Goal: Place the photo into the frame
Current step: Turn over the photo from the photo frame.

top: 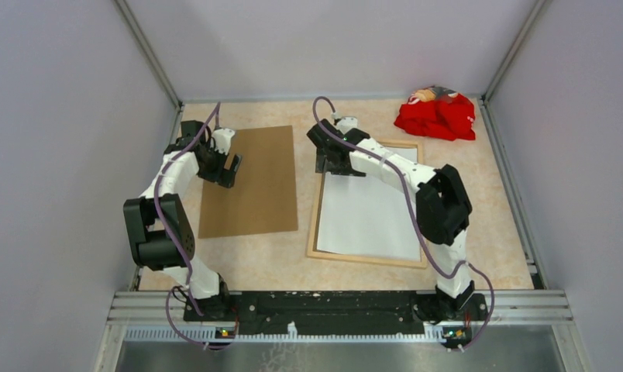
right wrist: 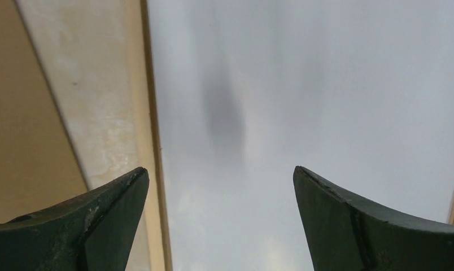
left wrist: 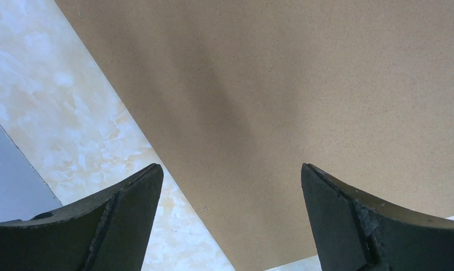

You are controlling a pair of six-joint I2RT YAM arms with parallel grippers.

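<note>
Right gripper (right wrist: 219,169) hangs wide apart, empty, over the far left corner of the photo (top: 370,217), which lies white side up in the frame (top: 361,258). Left gripper (left wrist: 230,166) is apart too. Paper looks light and bendy; pinch an edge softly.

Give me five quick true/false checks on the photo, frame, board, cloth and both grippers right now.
1. The photo lies white side up inside the frame. True.
2. The right gripper is shut on the photo. False: its jaws stand open above the photo and hold nothing.
3. The brown backing board rests on top of the frame. False: it lies flat on the table, left of the frame and apart from it.
4. The left gripper is open over the backing board. True.
5. The red cloth covers the frame's near edge. False: it sits at the table's far right corner.
</note>
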